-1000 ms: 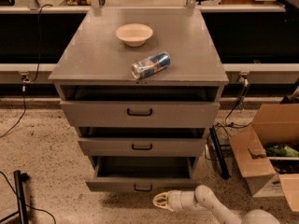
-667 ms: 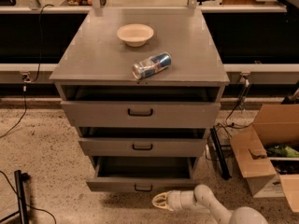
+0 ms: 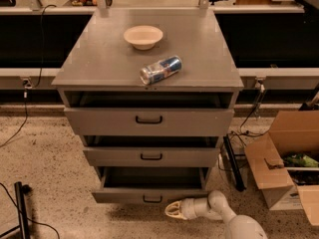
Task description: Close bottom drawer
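Note:
The grey cabinet (image 3: pixel 149 59) has three drawers, all pulled out a little. The bottom drawer (image 3: pixel 149 195) sticks out farthest; its plain grey front carries a small black handle (image 3: pixel 152 199) and its deep box is open above. The middle drawer (image 3: pixel 151 156) and the larger top drawer (image 3: pixel 148 119) sit above it. My gripper (image 3: pixel 172 210) is low near the floor, just right of and below the bottom drawer's handle, close in front of the drawer front, pointing left. My white arm (image 3: pixel 219 212) runs from it to the lower right.
A cream bowl (image 3: pixel 143 36) and a can lying on its side (image 3: pixel 160 69) rest on the cabinet top. An open cardboard box (image 3: pixel 284 163) stands on the floor at the right, with black cables (image 3: pixel 234 161) beside the cabinet. A black stand (image 3: pixel 21 208) is at lower left.
The arm and gripper have shifted slightly; the drawers, bowl and can have not moved.

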Motion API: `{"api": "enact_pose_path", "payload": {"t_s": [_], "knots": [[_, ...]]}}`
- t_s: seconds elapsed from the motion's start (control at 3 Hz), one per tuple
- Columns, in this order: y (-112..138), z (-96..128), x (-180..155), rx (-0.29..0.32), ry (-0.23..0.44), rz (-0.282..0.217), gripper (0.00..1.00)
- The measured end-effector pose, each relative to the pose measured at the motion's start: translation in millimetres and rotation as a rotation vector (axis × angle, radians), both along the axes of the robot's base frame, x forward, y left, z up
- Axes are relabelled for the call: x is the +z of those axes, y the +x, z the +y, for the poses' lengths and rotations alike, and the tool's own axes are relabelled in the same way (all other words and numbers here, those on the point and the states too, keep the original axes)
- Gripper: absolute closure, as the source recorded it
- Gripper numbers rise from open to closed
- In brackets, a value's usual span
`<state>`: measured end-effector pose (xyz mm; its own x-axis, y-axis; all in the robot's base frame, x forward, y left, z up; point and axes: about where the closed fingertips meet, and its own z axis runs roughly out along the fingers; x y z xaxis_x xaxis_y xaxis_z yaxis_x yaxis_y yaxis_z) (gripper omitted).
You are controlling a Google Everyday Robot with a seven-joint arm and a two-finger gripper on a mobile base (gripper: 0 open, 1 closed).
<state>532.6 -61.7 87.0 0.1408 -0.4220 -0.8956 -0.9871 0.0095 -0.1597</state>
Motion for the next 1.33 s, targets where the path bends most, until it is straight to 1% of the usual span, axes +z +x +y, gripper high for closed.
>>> {"api": "enact_pose_path", "payload": {"t_s": [0.33, 0.67, 1.0, 1.33], "knots": [[19.1, -0.5, 3.7, -0.003, 0.021, -0.017, 1.00], [33.7, 7.3, 8.3, -0.012, 0.033, -0.036, 1.00], [51.9, 18.2, 13.9, -0.048, 0.046, -0.049, 1.00], [67.6, 23.9, 17.1, -0.099, 0.058, -0.053, 1.00]]}}
